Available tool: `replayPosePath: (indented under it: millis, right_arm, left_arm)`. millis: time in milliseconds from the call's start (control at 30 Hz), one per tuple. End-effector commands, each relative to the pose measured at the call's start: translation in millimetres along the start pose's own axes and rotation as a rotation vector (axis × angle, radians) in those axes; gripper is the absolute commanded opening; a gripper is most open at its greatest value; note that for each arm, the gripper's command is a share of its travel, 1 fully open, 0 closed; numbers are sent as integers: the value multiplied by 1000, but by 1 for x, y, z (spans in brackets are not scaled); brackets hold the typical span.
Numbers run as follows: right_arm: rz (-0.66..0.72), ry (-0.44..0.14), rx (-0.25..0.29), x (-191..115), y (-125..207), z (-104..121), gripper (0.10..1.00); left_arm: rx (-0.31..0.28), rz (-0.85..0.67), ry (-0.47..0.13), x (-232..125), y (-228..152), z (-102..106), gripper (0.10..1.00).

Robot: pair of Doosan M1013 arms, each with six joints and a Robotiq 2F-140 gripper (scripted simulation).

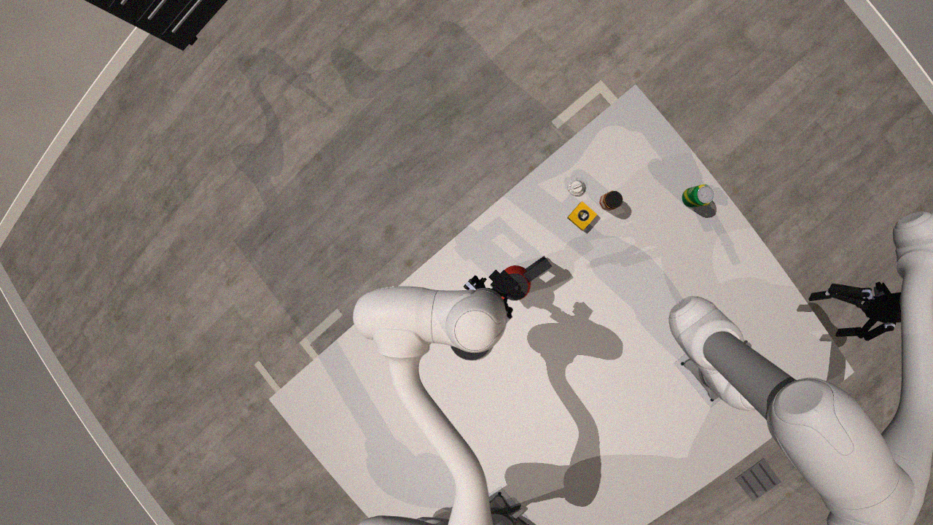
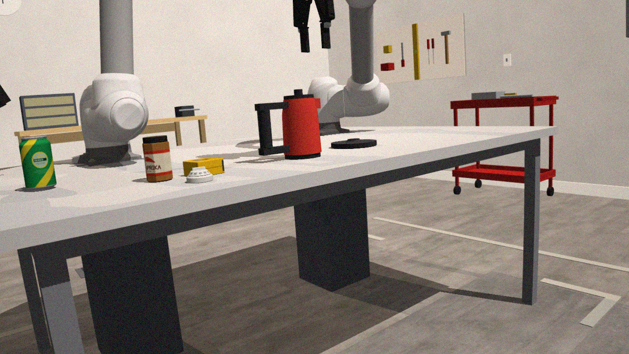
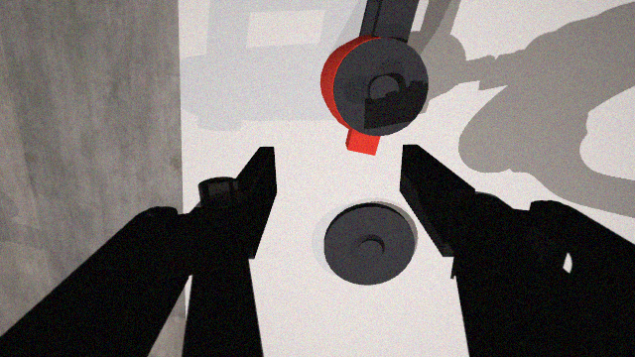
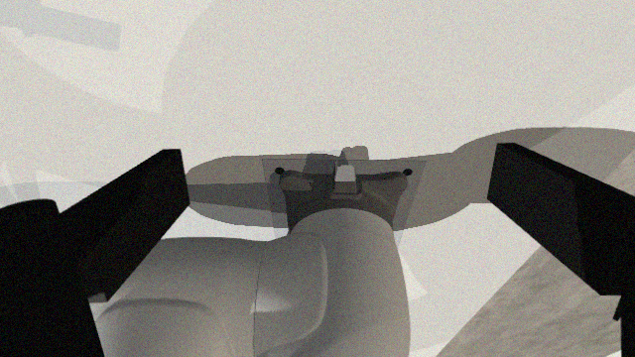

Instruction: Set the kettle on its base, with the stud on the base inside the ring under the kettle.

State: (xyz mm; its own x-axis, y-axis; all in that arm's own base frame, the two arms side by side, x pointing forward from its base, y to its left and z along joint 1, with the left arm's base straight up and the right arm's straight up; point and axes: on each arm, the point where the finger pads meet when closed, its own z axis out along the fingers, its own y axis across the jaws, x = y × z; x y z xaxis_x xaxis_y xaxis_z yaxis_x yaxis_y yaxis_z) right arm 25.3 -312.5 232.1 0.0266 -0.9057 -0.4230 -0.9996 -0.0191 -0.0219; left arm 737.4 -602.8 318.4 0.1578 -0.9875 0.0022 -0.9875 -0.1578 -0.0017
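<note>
The red kettle (image 1: 514, 269) (image 2: 301, 127) (image 3: 327, 81) stands upright on the table beside its base, its black handle (image 2: 264, 130) (image 3: 389, 17) pointing away from the base. The ring under it is hidden. The flat black round base (image 1: 471, 356) (image 2: 354, 143) (image 3: 347, 258) lies on the table with its stud (image 3: 372, 245) uncovered; the left arm covers most of it in the top view. My left gripper (image 2: 315, 49) (image 3: 337, 169) is partly open and empty, pointing down well above the kettle's lid height. My right gripper (image 1: 826, 316) (image 4: 337, 175) is wide open and empty, far from the kettle.
Beyond the kettle's handle side stand a yellow box (image 1: 575, 217) (image 2: 203, 166), a white dial (image 1: 576, 187) (image 2: 200, 177), a dark-lidded jar (image 1: 611, 200) (image 2: 157, 162) and a green can (image 1: 692, 196) (image 2: 26, 162). A long table edge runs near the kettle and base.
</note>
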Motion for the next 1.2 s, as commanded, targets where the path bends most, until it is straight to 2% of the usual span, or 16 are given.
replayPosePath:
  millis: [0,200,400,1167]
  right_arm:
    - [0,1,0,0,0,-1,1000]
    - [0,1,0,0,0,-1,1000]
    - [0,1,0,0,0,-1,1000]
    - [0,1,0,0,0,-1,1000]
  left_arm:
    - [0,65,-1,29,14,2,522]
    - [0,165,-1,71,41,9,522]
    - [0,213,-1,91,54,12,522]
    - [0,223,-1,95,57,12,522]
